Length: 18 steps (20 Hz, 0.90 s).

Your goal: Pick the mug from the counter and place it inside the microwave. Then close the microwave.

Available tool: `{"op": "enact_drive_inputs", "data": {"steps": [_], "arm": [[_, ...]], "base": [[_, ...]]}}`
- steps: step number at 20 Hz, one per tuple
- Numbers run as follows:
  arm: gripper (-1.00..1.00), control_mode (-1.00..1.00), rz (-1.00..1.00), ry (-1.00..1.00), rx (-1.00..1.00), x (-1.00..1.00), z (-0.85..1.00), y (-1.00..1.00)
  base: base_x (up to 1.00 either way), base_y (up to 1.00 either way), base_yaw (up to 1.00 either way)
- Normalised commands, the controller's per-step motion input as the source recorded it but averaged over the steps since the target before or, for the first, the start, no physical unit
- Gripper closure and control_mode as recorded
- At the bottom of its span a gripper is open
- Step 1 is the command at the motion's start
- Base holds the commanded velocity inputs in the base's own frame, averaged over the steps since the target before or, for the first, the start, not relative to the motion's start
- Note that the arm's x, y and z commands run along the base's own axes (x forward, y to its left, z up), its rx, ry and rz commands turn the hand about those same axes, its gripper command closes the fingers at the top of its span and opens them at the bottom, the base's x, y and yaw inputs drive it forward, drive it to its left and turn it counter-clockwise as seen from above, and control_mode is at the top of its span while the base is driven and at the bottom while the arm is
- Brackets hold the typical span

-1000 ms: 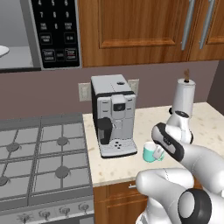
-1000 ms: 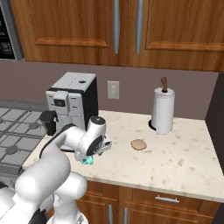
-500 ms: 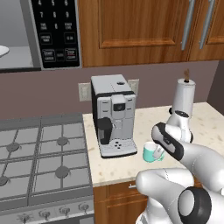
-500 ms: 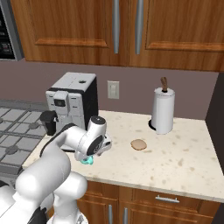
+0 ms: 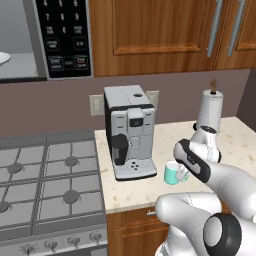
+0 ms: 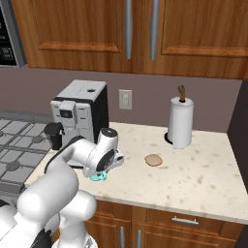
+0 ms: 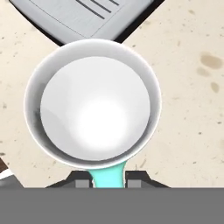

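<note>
The mug [image 7: 92,103] is sitting upright on the surface [image 7: 192,100], directly ahead of the fingers [image 7: 139,178], which are pinching its teal handle between them. It looks small, rigid and glazed, so probably light but slippery and breakable; gripped by the handle, it may swing. The coffee machine [image 5: 130,131] is standing just beyond the fingers.

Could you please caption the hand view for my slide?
Looking straight down into the pale-lined mug on the counter, pincer closed on its teal handle.
</note>
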Motion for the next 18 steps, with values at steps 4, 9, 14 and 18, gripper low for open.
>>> {"op": "enact_drive_inputs", "data": {"steps": [4,9,14,18], "arm": [[1.0,-1.0,0.0,0.0,0.0,-0.05,0.0,0.0],[1.0,-1.0,0.0,0.0,0.0,-0.16,0.01,0.0],[1.0,-1.0,-0.01,0.0,0.0,-0.21,0.17,0.0],[1.0,-1.0,-0.01,0.0,0.0,-0.09,0.33,-0.03]], "base": [[0.0,0.0,0.0],[0.0,0.0,0.0],[0.0,0.0,0.0],[0.0,0.0,0.0]]}}
